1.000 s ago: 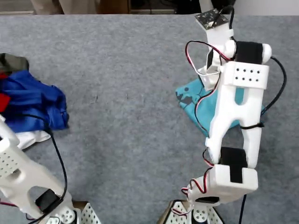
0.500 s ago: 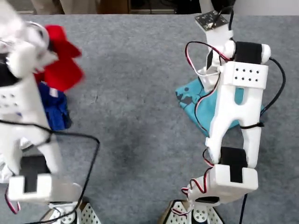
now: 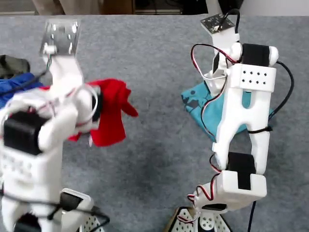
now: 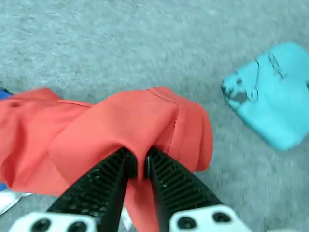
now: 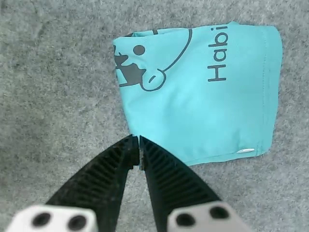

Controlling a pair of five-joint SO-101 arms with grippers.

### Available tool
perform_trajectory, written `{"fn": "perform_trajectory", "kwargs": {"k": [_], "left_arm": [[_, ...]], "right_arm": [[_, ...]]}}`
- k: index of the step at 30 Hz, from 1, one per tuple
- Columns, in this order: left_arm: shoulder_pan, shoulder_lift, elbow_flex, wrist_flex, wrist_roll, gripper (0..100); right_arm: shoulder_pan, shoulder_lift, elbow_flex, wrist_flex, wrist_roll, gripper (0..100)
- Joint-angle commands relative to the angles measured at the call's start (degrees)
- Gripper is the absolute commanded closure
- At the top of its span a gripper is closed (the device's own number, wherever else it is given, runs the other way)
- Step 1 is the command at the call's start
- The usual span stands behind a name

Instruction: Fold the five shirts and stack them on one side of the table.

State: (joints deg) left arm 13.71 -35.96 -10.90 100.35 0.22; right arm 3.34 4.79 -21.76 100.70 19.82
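Red shirt (image 4: 145, 121), soft and crumpled, hangs clamped in left hand (image 4: 138, 157); right hand (image 5: 138, 142) closed by flat teal shirt (image 5: 207, 96).

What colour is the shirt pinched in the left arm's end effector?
The shirt is red, seen best in the left wrist view.

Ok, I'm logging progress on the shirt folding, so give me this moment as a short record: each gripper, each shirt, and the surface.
left gripper: shut, pinching a fold of the red shirt
red shirt: bunched, not folded
right gripper: shut, nothing in it, at the teal shirt's edge
teal shirt: folded, lying flat on the right arm's side
blue shirt: crumpled heap on the left arm's side
table: grey felt-like cover
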Motion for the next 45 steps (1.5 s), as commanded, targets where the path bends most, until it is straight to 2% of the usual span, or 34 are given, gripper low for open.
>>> {"fn": "perform_trajectory", "kwargs": {"k": [1, 4, 8, 12, 16, 20, 23, 29, 36, 39, 43, 45], "left_arm": [[0.44, -7.96, 8.00, 0.53, -1.23, 86], [0.26, -13.05, 15.74, 0.53, 0.09, 73], [-6.59, -20.35, 19.16, 0.44, 0.26, 73], [-23.12, -25.45, 19.34, 0.26, 0.09, 73], [-42.37, -25.19, 22.95, -2.90, -2.02, 73], [-57.67, -22.20, 32.35, -9.85, -4.04, 73], [-64.26, -20.35, 37.89, -13.10, -7.47, 73], [-71.56, -19.56, 45.19, -17.93, -10.55, 73], [-75.87, -19.47, 49.93, -20.40, -10.64, 73], [-75.96, -19.47, 49.85, -20.40, -10.64, 73], [-75.69, -19.47, 49.85, -20.40, -10.64, 73], [-75.69, -19.47, 49.85, -20.40, -10.64, 73]], "right_arm": [[-1.01, -2.86, 0.13, -1.67, 0.18, 98.3], [-1.01, -2.86, 0.13, -2.20, 0.18, 98.2], [-2.59, -2.86, 0.13, -2.29, 0.53, 98.1], [-7.16, -2.24, 0.13, -2.02, 0.53, 87.9], [-16.13, 1.54, -0.31, -0.97, 0.53, 73.5], [-27.47, 7.78, -0.48, -0.97, 0.53, 70.9], [-35.30, 12.88, -1.54, -1.93, 0.35, 70.9], [-45.49, 23.87, -9.36, -1.93, 0.09, 70.9], [-51.30, 36.00, -13.41, -1.85, -2.29, 71.6], [-51.03, 39.34, -14.02, -1.85, -2.37, 79.9], [-50.07, 40.92, -13.93, 0.26, -2.20, 98.5], [-49.01, 40.75, -13.49, 1.23, -2.20, 98.1]]}}
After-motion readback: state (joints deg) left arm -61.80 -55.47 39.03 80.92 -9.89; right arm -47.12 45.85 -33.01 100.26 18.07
